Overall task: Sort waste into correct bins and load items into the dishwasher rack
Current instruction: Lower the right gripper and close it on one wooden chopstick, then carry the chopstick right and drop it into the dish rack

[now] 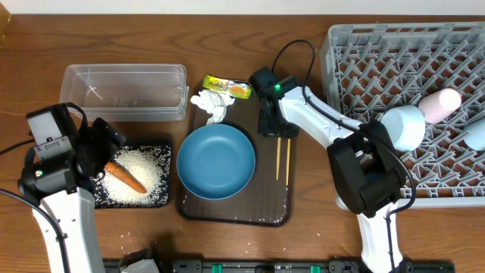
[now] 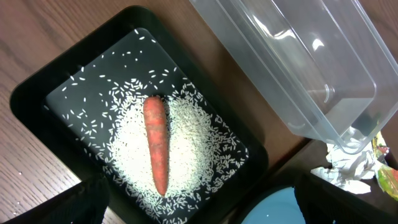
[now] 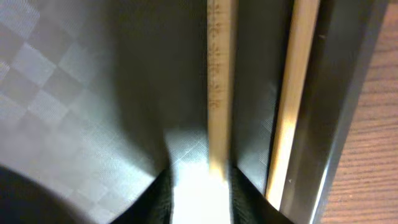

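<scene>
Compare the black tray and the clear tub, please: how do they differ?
The black tray is opaque and shallow; the clear tub is see-through, with taller walls. The black tray holds rice and a carrot; the clear tub holds neither. Both are rectangular and of similar size.

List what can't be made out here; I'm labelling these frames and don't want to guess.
- Whether the right gripper clamps the chopstick: right wrist, blurred close-up; overhead, its own body covers it.
- What the light-blue object in the rack is: overhead, cut by the right edge.
- Wrapper print: left wrist, cut off; overhead, too small.
</scene>
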